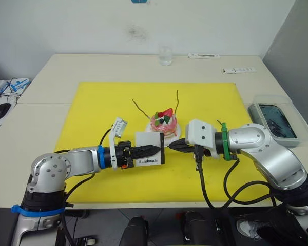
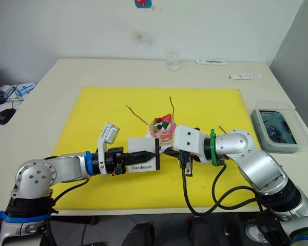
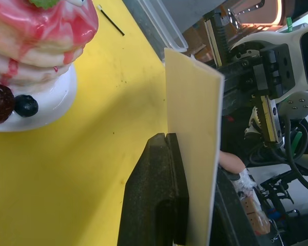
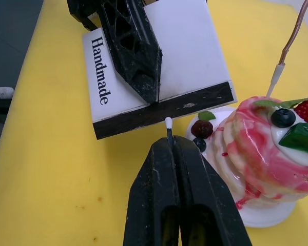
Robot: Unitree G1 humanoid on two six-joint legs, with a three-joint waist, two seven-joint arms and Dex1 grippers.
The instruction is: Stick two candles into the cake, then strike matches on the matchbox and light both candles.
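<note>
The pink cake point(image 1: 164, 124) sits on its small white plate in the middle of the yellow mat point(image 1: 92, 113). Two thin wavy candles point(image 1: 140, 108) point(image 1: 177, 102) stand stuck in its top. My left gripper point(image 1: 153, 149) is shut on the white "Handmade" matchbox point(image 1: 149, 148), holding it just in front of the cake. My right gripper point(image 4: 170, 146) is shut on a match point(image 4: 169, 128). The match's white tip lies just short of the box's dark striking strip point(image 4: 164, 110). Another match point(image 2: 223, 128) lies on the mat behind my right arm.
A clear glass point(image 1: 166, 55) stands at the table's far edge, with two flat white items point(image 1: 238, 70) point(image 1: 204, 56) near it. A plastic tub with dark contents point(image 1: 274, 120) sits off the mat at the right. A computer mouse point(image 1: 1, 109) lies at the far left.
</note>
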